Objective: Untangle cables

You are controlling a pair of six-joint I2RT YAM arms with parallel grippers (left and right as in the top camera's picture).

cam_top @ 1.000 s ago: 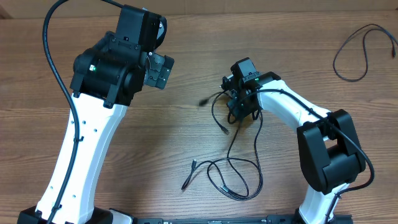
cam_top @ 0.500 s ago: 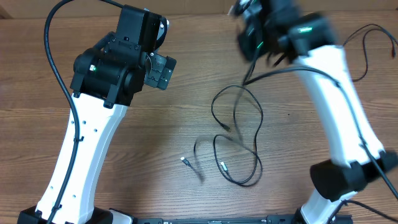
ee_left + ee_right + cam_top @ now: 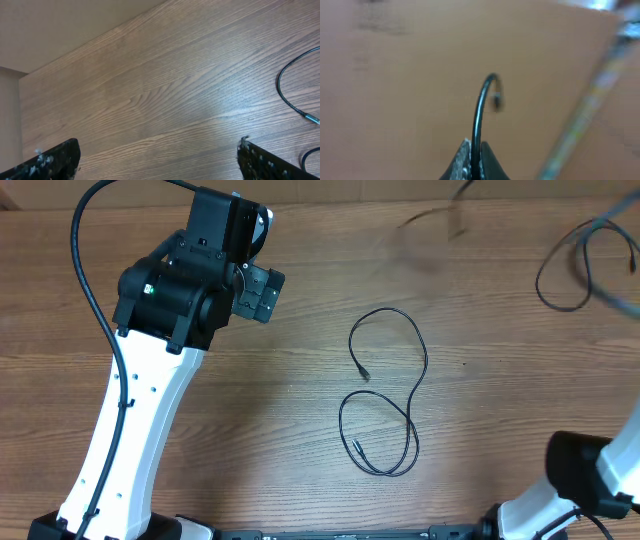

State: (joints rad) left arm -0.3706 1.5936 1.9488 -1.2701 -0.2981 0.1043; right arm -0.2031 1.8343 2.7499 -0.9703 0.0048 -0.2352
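One thin black cable (image 3: 412, 392) lies in a loose double loop at the table's middle, its silver-tipped plugs at the loop ends. Part of it shows in the left wrist view (image 3: 286, 95). A second cable (image 3: 563, 275) lies looped at the far right. My right gripper (image 3: 474, 156) is shut on a third thin black cable (image 3: 481, 112), which curves up to a small plug. In the overhead view that cable is a blurred streak (image 3: 437, 218) near the top edge, and the right gripper itself is out of frame. My left gripper (image 3: 157, 161) is open and empty above bare table, left of the middle cable.
The left arm (image 3: 165, 310) stands over the table's left part, its thick black wire arching above it. The right arm's base (image 3: 585, 480) is at the lower right corner. A pale wall (image 3: 60, 25) borders the table's far edge.
The right arm swung up and away to the top right with one cable, pulling it out of the tangle. The remaining middle cable settled into a loose loop. The left arm stayed still.
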